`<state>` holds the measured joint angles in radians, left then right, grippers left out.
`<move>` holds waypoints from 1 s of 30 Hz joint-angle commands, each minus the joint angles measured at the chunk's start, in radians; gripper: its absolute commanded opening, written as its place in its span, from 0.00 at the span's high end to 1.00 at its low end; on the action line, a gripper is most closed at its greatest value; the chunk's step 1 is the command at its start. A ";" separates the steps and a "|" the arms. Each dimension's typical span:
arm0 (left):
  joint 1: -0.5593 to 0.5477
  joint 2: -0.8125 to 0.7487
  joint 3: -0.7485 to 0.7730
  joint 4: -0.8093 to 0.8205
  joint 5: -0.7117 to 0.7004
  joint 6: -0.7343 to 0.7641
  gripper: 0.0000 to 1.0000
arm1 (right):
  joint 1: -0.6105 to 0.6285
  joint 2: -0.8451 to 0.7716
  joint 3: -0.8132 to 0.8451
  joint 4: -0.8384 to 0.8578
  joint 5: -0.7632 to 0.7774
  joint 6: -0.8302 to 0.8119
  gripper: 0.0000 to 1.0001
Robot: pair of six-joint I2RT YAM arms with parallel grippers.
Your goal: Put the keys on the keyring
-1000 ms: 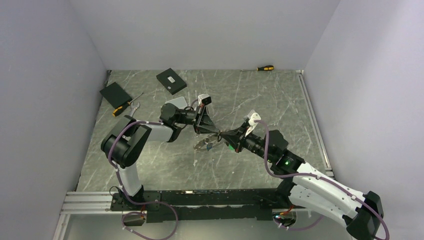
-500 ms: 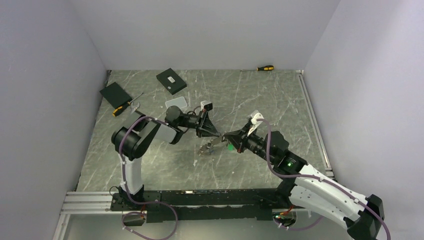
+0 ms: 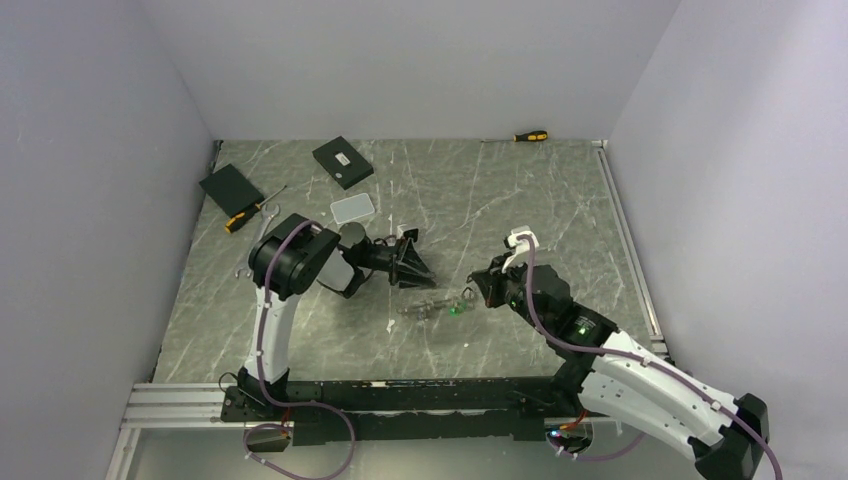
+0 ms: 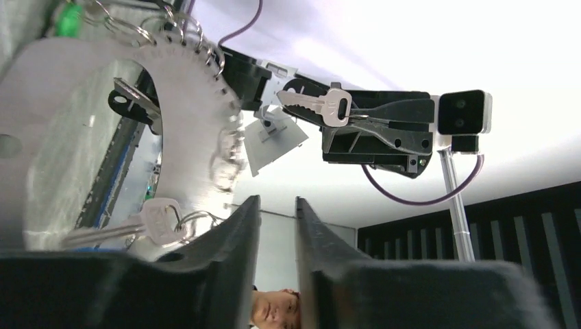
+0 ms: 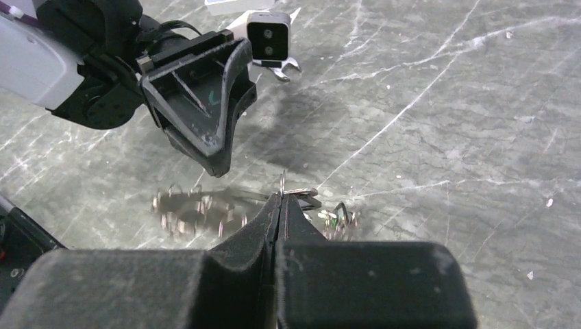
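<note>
Table (image 3: pixel 560 200): keyring (image 3: pixel 428 308) is lying on it, near both grippers.
Left gripper (image 4: pixel 277 202): jaws are standing slightly apart, holding nothing.
Right gripper (image 5: pixel 277 205): jaws are pressing together on a key.
Key (image 4: pixel 316 106): only left wrist view is showing its flat side.

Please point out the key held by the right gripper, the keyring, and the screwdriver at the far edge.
key (image 4: pixel 327 107), left wrist view, its head.
keyring (image 3: pixel 424 308), top view, its bunch of keys.
screwdriver (image 3: pixel 533 136), top view, its yellow handle.
</note>
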<state>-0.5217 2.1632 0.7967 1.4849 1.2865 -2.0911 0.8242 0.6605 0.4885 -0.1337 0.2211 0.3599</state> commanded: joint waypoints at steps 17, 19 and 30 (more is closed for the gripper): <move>0.118 -0.275 0.134 -1.257 -0.032 0.981 0.47 | 0.000 0.020 0.012 0.012 0.099 -0.005 1.00; 0.083 -0.343 0.352 -1.960 -0.434 1.485 0.49 | 0.000 0.003 0.007 -0.001 0.139 0.013 1.00; -0.152 -0.569 0.323 -2.065 -0.970 1.814 0.46 | -0.001 -0.090 0.003 -0.082 0.352 0.090 1.00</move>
<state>-0.5846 1.6363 1.1595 -0.4366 0.5907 -0.4858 0.8242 0.6056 0.4824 -0.1940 0.4553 0.4088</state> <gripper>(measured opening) 0.541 0.009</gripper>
